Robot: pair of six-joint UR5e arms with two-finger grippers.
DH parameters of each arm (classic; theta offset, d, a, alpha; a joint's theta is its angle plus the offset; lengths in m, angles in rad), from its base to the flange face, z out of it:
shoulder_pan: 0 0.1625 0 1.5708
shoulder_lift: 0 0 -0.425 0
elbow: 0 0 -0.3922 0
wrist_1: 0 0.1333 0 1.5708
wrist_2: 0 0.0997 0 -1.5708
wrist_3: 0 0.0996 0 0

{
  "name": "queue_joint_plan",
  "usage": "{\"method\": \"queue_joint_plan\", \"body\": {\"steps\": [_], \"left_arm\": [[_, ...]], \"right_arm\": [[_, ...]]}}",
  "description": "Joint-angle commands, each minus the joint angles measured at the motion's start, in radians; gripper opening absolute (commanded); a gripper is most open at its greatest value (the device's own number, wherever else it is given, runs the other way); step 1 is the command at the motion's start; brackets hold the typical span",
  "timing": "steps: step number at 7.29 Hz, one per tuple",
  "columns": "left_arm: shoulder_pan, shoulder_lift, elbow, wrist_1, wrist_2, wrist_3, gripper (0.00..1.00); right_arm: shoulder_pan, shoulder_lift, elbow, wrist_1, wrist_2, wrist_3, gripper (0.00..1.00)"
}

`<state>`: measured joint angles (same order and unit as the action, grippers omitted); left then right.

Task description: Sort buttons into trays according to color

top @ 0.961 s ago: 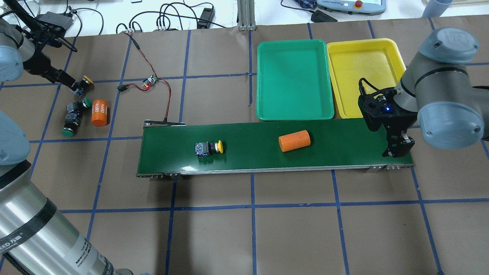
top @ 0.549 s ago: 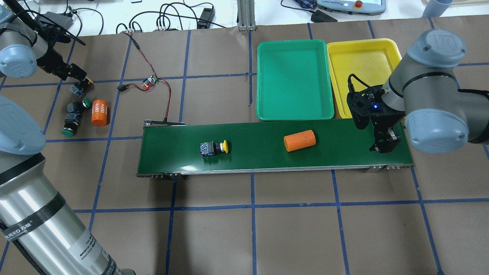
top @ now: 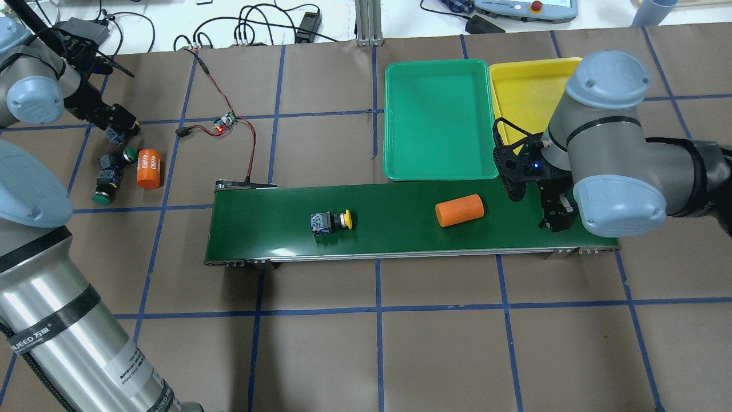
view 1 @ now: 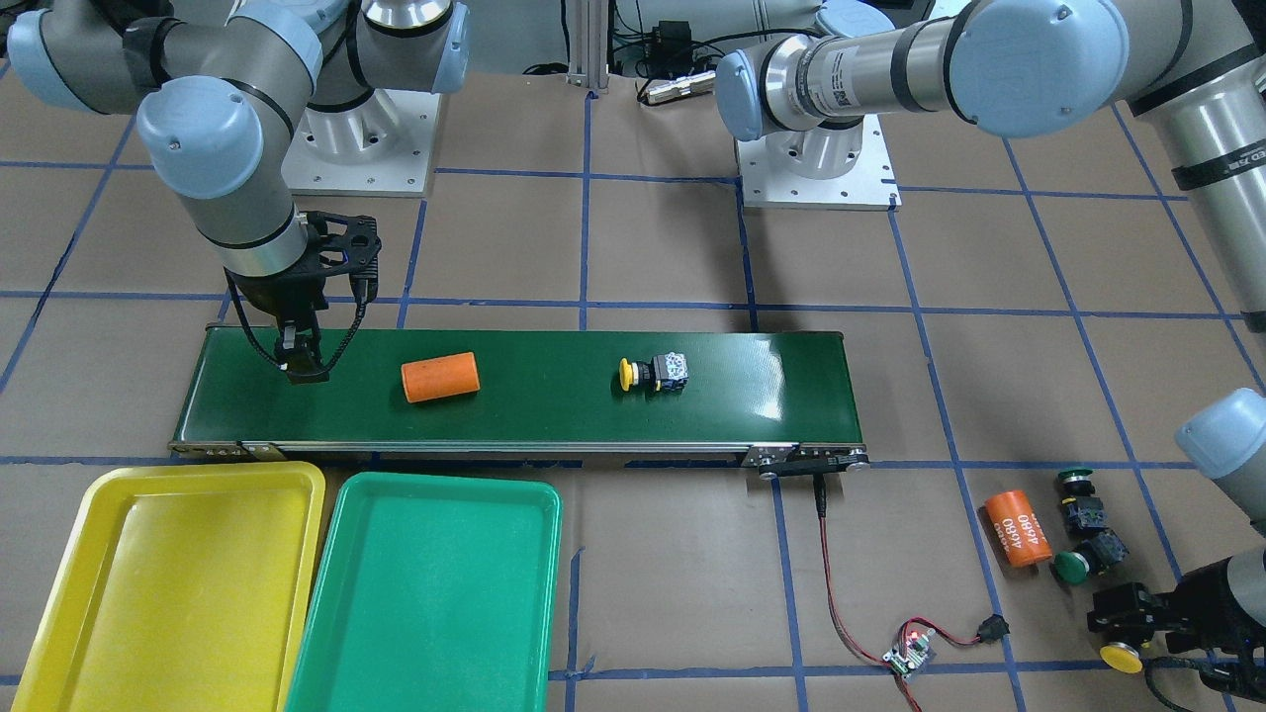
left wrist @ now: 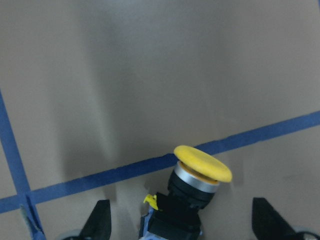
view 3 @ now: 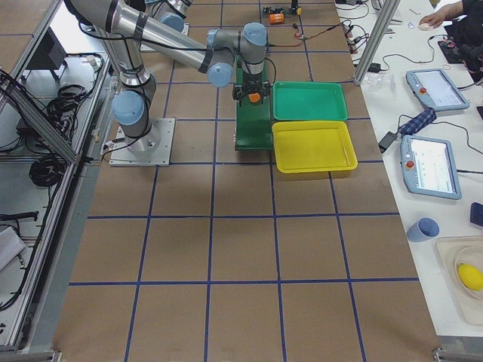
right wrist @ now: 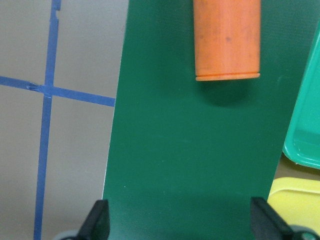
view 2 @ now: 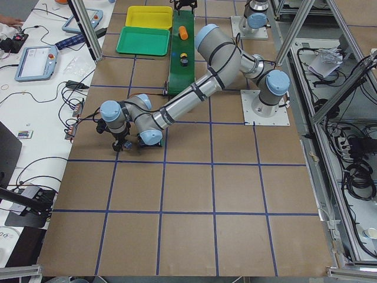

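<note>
While the belt [top: 257, 229] has carried its yellow button [top: 331, 221] and the cylinder [top: 459, 210] a little toward the trays since a second ago, the overhead view has the right gripper [top: 553, 222] moved along the belt to just beside the cylinder. The left gripper [top: 118, 121] is now over the second yellow button [top: 114, 136], hiding its cap. From the front, that cap pokes out below the left gripper, near two green buttons [view 1: 1070, 567]. The green tray [view 1: 435, 593] and yellow tray [view 1: 168, 593] lie beside the belt, well apart from every button. The left wrist view shows the fingers [left wrist: 100, 222] spread either side of the button without touching it. The right wrist view shows that gripper likewise released, holding nothing, with the cylinder ahead on the belt.
</note>
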<state>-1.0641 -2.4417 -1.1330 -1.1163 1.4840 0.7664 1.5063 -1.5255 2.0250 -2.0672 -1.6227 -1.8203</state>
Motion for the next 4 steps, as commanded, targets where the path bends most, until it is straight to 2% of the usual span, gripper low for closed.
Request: {"method": "queue_joint_plan", "body": {"steps": [1, 2, 3, 4], "left_arm": [[0.000, -0.002, 0.002, 0.001, 0.012, 0.061, 0.52], [-0.007, 0.000, -0.004, -0.002, 0.045, 0.060, 0.10], [-0.005, 0.010, -0.022, -0.007, 0.045, 0.060, 0.00], [-0.008, 0.027, -0.040, -0.008, 0.044, 0.060, 0.00]], "right_arm": [[0.000, 0.001, -0.002, -0.008, 0.013, 0.006, 1.00], [-0.024, 0.001, 0.006, -0.042, 0.012, -0.002, 1.00], [-0.070, -0.004, 0.015, -0.044, 0.013, -0.001, 1.00], [-0.104, -0.005, 0.044, -0.051, 0.051, -0.008, 1.00]]}}
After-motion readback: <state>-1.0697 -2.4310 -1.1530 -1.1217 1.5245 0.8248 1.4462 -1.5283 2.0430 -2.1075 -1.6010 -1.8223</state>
